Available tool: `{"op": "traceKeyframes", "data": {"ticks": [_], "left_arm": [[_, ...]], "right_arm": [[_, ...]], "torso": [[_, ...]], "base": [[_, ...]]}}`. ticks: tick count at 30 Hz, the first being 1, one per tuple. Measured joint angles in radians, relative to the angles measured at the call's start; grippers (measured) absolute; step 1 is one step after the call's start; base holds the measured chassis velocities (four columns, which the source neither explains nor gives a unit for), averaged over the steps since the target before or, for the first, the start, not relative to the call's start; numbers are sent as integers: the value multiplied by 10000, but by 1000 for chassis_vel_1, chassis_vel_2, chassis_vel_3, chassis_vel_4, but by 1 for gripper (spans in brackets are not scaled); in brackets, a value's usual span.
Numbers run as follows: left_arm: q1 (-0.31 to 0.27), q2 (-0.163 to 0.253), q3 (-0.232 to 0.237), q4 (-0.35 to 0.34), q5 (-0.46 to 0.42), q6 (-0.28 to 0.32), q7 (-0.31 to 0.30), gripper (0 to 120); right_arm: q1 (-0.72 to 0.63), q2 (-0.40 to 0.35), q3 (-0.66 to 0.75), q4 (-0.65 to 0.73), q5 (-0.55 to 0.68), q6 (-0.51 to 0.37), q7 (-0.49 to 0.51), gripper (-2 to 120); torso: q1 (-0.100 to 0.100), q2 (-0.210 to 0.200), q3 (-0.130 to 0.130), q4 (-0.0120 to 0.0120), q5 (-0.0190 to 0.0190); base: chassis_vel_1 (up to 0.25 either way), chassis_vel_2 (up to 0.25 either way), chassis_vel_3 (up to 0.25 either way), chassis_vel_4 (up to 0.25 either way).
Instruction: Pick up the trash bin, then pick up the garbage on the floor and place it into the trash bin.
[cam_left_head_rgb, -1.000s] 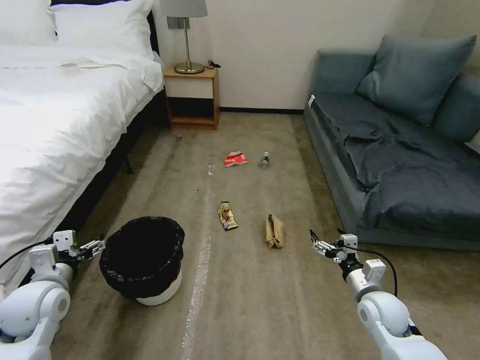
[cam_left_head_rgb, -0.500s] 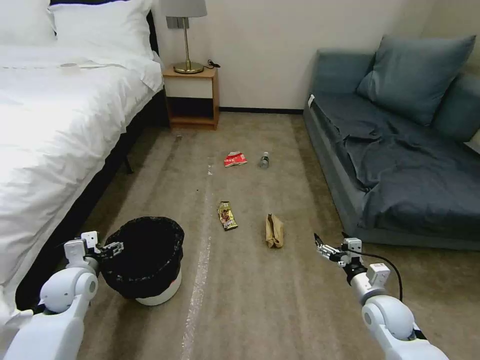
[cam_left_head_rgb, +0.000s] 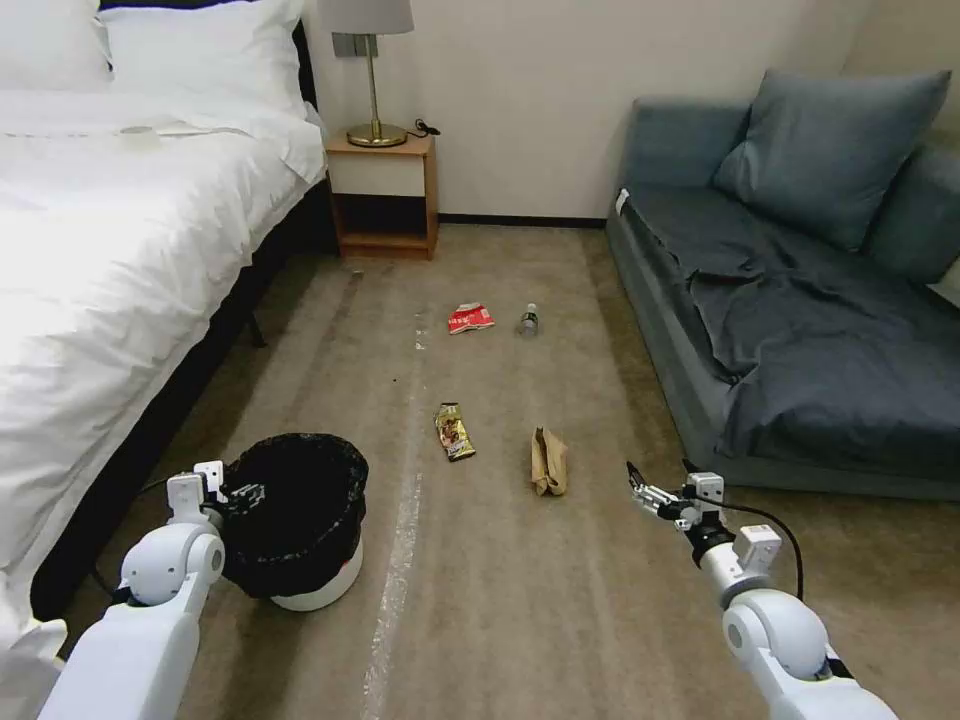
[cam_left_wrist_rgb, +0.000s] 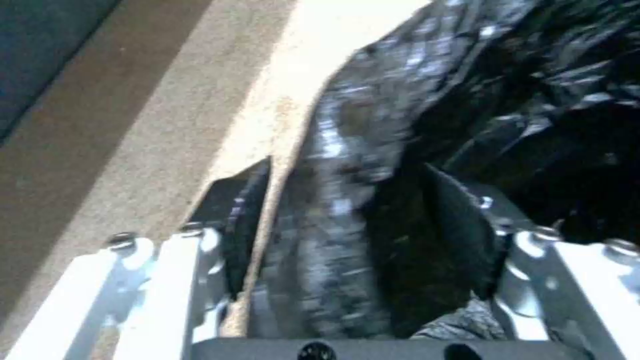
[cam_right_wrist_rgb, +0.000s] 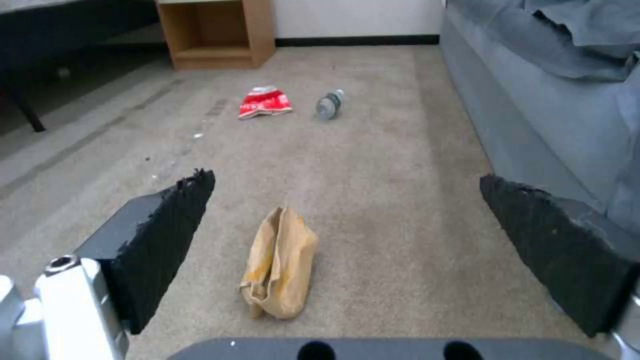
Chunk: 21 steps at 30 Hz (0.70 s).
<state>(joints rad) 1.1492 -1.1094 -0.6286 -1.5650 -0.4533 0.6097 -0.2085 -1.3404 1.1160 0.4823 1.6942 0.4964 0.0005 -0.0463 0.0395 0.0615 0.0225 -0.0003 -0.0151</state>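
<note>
Head view: set high, facing forward and down along the carpet (cam_left_head_rgb: 560, 600) between the bed (cam_left_head_rgb: 110, 250) and the sofa (cam_left_head_rgb: 800, 330), with the far wall and nightstand (cam_left_head_rgb: 385, 195) at its top. Left wrist view: looks out between the left claw (cam_left_wrist_rgb: 340, 250) fingers, very near the black-lined rim of the trash bin (cam_left_wrist_rgb: 480, 100), which the head view shares at lower left (cam_left_head_rgb: 300, 520). Right wrist view: sits low over the floor behind the right claw (cam_right_wrist_rgb: 347, 250), facing the nightstand; it shares the tan paper bag (cam_right_wrist_rgb: 280, 265), red-and-white packet (cam_right_wrist_rgb: 265, 101) and clear bottle (cam_right_wrist_rgb: 329, 104) with the head view.
</note>
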Motion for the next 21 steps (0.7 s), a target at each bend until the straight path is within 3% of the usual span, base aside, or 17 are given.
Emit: {"op": "traceKeyframes", "data": {"ticks": [2,8,11,18,21], "left_arm": [[84,22,-122,9,5,43,10,47],[224,-28,-292,52,97,-15,75,30],[363,-95,-449,46,223,-213,95,15],[464,-112,-601,61,476,-378,104,12],[504,-106,-691,144,1010,-599,102,12]], "right_arm": [[43,14,-46,-2,55,-18,8,100],[28,89,-139,38,86,-39,17,100],[12,167,-203,12,77,-47,18,100],[-3,197,-217,-2,45,-57,19,100],[-22,250,-217,-2,19,-59,19,100]], "torso": [[0,0,0,1,-1],[-1,1,-1,0,2],[-2,1,-3,0,6],[-2,1,-1,-7,-4],[-1,1,0,-6,-4]], "base": [[0,0,0,0],[0,0,0,0],[0,0,0,0],[0,0,0,0],[0,0,0,0]]}}
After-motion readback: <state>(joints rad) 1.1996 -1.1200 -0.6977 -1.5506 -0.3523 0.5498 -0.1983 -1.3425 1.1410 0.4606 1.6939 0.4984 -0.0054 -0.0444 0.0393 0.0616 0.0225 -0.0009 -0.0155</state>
